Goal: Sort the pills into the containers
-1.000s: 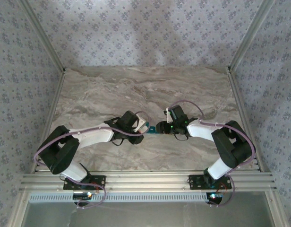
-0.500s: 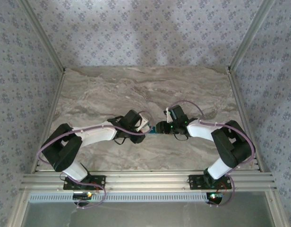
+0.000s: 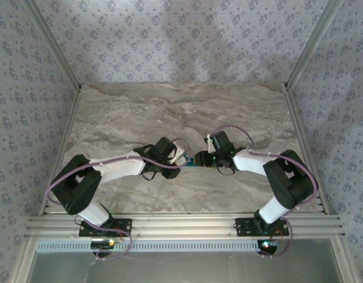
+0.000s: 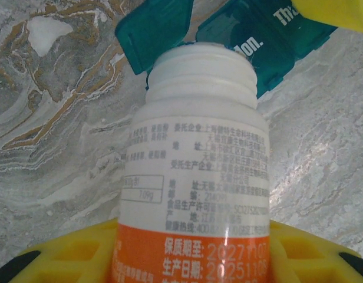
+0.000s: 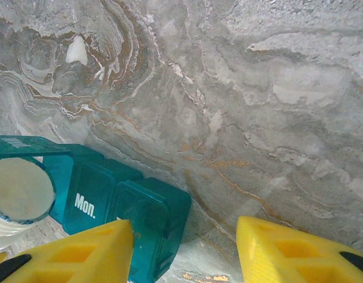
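Left gripper [image 4: 190, 250] is pinching the white, orange-banded bottle [image 4: 196, 153] by its lower body. The jaws are pressing on both sides and the mouth is pointing straight ahead of the fingers. Container strip [image 4: 276, 41] is lying on the marble table [image 4: 58, 147] just past the neck, touching it or nearly so. My read: it's lining up to pour pills into the cell whose lid [image 4: 153, 30] is standing open, ahead and left of the neck.

Right gripper [image 5: 182, 230] is standing spread, with the strip's end and bare marble between the jaws. The strip's end is lying against the finger [image 5: 75, 253] nearer the bottle, and the other finger is well clear. Probably it's bracing the strip so the bottle isn't shoving it away, not gripping it.

View differences:
- **Left wrist:** it's giving the label and the neck-to-strip alignment, but hiding the opening.
- **Right wrist:** it's looking into the bottle mouth [image 5: 19, 188], low and off to the bottle side of its fingers, over the cell beside "Mon." Whether pills are dropping I can't tell.
- **Top view:** it's showing both grippers meeting nose to nose mid-table, teal strip between them.
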Controlling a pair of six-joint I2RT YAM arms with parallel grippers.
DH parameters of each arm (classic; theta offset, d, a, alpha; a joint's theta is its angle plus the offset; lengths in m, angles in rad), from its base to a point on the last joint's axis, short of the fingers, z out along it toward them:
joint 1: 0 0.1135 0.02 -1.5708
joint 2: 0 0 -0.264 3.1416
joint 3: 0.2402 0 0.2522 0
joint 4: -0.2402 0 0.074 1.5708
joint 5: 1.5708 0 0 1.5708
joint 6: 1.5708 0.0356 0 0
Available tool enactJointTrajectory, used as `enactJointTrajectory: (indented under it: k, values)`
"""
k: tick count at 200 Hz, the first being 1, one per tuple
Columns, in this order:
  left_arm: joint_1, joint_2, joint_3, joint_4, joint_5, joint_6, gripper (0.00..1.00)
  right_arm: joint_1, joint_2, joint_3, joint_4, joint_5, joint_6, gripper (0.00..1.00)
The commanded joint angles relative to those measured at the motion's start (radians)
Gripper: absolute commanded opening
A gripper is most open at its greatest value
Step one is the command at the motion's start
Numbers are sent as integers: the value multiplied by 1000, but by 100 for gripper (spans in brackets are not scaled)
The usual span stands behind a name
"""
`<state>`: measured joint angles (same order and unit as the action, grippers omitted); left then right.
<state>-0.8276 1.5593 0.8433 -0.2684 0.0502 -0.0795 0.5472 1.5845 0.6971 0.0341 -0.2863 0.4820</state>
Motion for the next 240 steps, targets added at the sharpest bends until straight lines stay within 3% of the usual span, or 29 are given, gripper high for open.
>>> enactJointTrajectory:
  k: [1,240]
  values:
    - [-8,-35,6,-24,-12,1,0,-4,23,-13,-25,2,1,51]
    - [-9,44,118,-164,-19,50,0,-5,23,-14,-24,-4,2,50]
